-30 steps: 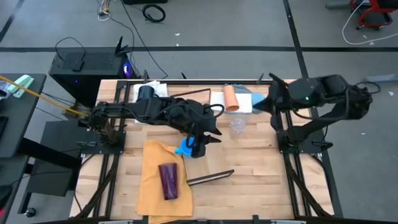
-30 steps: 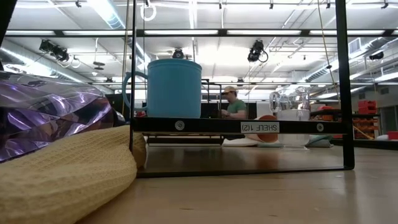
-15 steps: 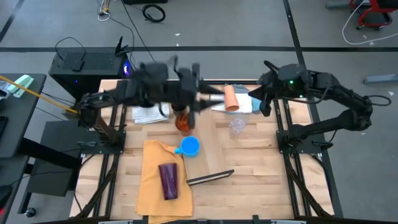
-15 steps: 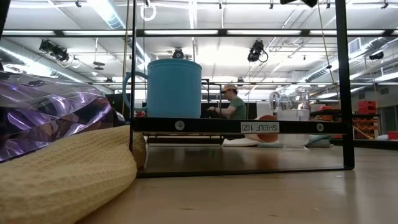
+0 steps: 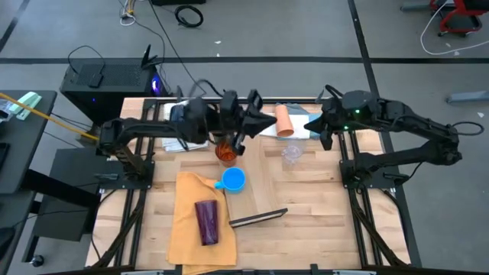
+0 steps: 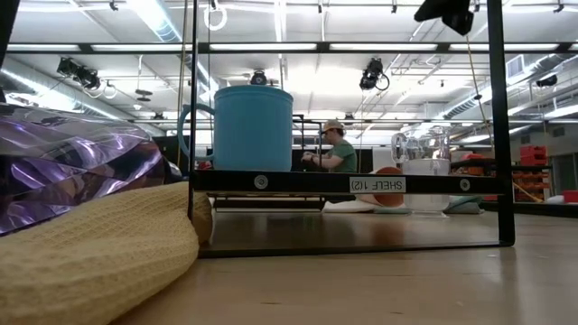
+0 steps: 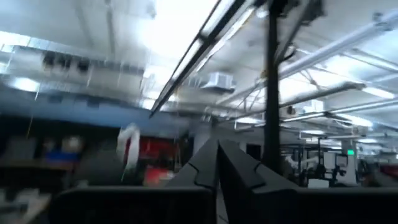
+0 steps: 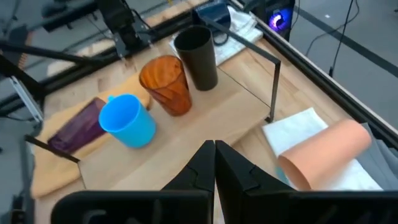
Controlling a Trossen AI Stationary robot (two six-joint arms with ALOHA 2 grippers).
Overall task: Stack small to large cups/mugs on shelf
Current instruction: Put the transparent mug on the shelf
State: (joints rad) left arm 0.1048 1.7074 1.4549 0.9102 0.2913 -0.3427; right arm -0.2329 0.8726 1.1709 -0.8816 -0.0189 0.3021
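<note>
On the shelf three cups stand upright in a row: the black cup, the orange tumbler and the blue mug. From above, the blue mug and the orange tumbler show. My left arm hides the black cup there. My left gripper is shut and empty. It is raised over the shelf's far end and tipped up toward the ceiling, fingers together. My right gripper is shut and empty, and hangs above the far right, near the peach cup.
The purple tumbler lies on its side on the yellow cloth at the near left. The peach cup lies on white cloth. A clear cup stands right of the shelf. A navy mug sits at the far left.
My left gripper has gone from over the blue mug toward the table's far edge and has tipped from pointing down to pointing up. The blue mug stays upright on the shelf. My right arm has stretched out and its gripper has sunk a little.
</note>
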